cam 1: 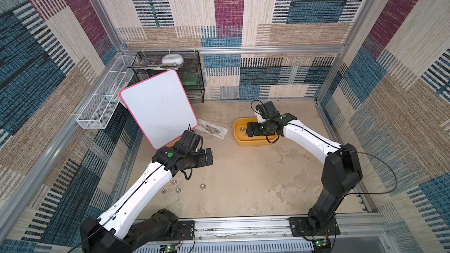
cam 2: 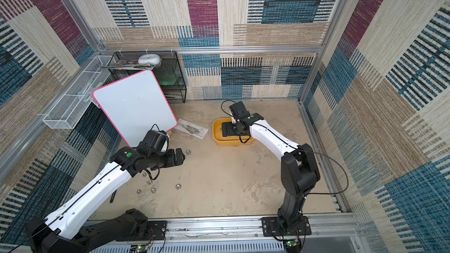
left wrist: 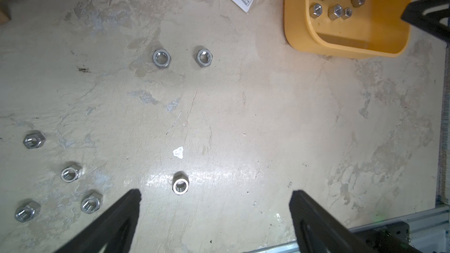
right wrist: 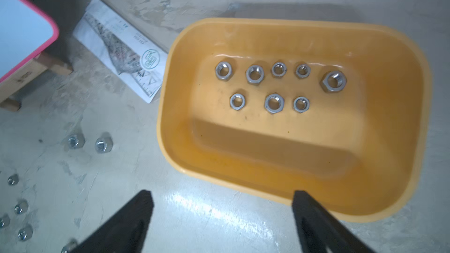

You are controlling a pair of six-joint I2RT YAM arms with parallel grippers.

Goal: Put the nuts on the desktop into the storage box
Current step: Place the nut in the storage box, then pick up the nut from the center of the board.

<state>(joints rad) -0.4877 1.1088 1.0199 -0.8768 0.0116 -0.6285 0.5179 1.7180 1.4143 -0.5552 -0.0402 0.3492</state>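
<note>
Hovering over storage box [right wrist: 170, 88], right claw [right wrist: 220, 195] wide open, empty, left claw [left wrist: 215, 194] likewise, above nuts [left wrist: 180, 186]

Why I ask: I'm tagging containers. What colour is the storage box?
Mustard yellow, plain with no pattern; the storage box shows best in the right wrist view.

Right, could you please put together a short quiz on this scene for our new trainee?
1. How many nuts lie in the storage box?
2. True or false: the left gripper is holding one of the nuts.
3. Which is nearer the storage box? A) left gripper B) right gripper
Key: 1. Eight. 2. False: it is open and empty above the desktop. 3. B.
</note>
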